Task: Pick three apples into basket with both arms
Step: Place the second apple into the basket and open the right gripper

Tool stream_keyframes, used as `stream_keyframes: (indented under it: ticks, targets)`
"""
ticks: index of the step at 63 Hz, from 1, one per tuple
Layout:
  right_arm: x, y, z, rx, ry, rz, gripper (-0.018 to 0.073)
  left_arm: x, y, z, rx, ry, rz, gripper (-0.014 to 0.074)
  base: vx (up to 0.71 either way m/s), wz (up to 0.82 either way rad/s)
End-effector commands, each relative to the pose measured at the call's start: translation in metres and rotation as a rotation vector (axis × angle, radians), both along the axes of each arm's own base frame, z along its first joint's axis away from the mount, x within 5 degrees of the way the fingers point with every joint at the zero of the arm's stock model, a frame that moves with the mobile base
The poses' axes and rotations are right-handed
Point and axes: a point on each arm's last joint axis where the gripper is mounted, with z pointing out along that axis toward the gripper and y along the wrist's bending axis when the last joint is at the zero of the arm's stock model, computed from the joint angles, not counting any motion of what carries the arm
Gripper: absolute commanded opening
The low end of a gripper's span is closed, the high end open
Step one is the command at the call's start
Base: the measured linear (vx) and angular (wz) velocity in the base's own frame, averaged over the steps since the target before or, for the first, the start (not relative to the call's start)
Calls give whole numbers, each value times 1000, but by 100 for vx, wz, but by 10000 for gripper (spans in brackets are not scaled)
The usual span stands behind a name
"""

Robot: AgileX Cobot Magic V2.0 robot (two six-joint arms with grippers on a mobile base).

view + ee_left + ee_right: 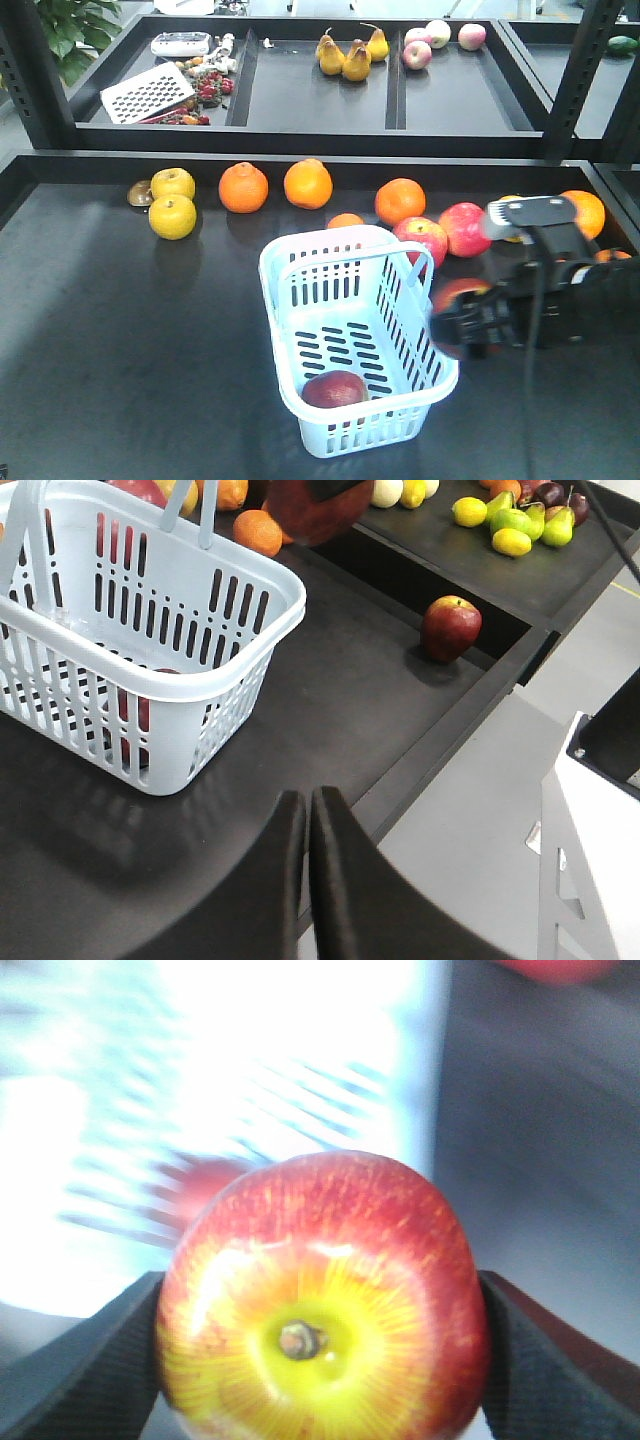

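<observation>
Widest of all, black desk [100, 330], with loose fruit along its far side. Near the middle, pale blue-white basket [290, 300] with slotted walls, handle over its far half. Right of it, black right arm [580, 300] reaching in from the right edge. Right claw [462, 322] clamped on a dark red apple [325, 1290], stem end and yellow patch toward the wrist camera, a finger [90, 1370] on each side, just outside the basket's right rim and held clear of the desk. Left claw [308, 825] clenched on nothing, fingers pressed flat together above the near desk edge. Inside the basket at its near end, second apple [335, 388]. Third apple [450, 627] alone on the desk, well apart from the basket, beside a raised edge. Far side, oranges [244, 187].
</observation>
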Motion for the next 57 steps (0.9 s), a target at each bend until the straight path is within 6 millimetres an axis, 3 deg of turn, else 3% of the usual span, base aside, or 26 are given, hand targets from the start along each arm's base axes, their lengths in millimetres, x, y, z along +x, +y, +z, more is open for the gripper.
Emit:
stream_keyframes:
  ticks: [1,7,14,29,36,45,57]
  targets:
    - [6,18,16,44,-143,8,8,3,1,5,38,-33,3,-6,0,0]
    - [9,33,9,57,-149,31,33,3,1,5,38,-33,3,-6,0,0]
    - [16,44,-3,30,-165,58,143,3,1,5,38,-33,3,-6,0,0]
    - [36,54,-15,58,-114,30,588,3,1,5,37,-32,3,-6,0,0]
    - [39,55,-19,56,-104,27,704,3,1,5,37,-32,3,-6,0,0]
    - [38,55,-19,52,-98,36,724,3,1,5,37,-32,3,-6,0,0]
    - [31,55,-16,45,-70,82,662,3,1,5,37,-32,3,-6,0,0]
